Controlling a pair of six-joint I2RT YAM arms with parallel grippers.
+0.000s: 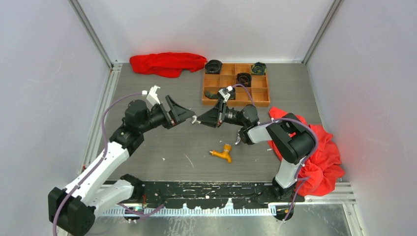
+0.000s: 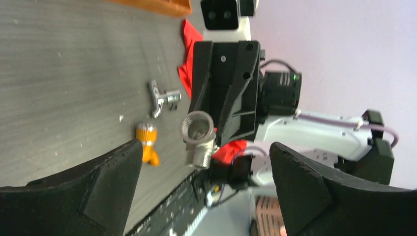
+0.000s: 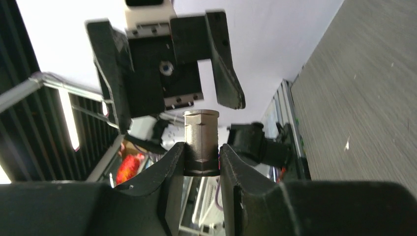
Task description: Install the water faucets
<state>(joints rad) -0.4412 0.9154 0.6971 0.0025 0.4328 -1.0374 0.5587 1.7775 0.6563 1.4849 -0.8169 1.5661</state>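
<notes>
The right end effector (image 3: 201,153) is clamped on a silver fitting (image 3: 200,135), gripping its body so that the round mouth stands clear of the fingertips; it holds the piece in the air above the counter (image 1: 162,142), left of centre. The fitting's long axis runs roughly along the right fingers and left to right in the scene, with its open end towards the left end effector (image 2: 205,146). That one faces it with jaws spread wide on either side of the fitting, touching nothing. I judge the fitting is being handed over to the left end effector, which is about to close on it. Both taps lie flat on the counter, nearer than the end effectors. The orange faucet (image 1: 222,153) lies near the centre, its long axis roughly left-right; the silver faucet (image 2: 162,98) lies just to its right, apart from it.
</notes>
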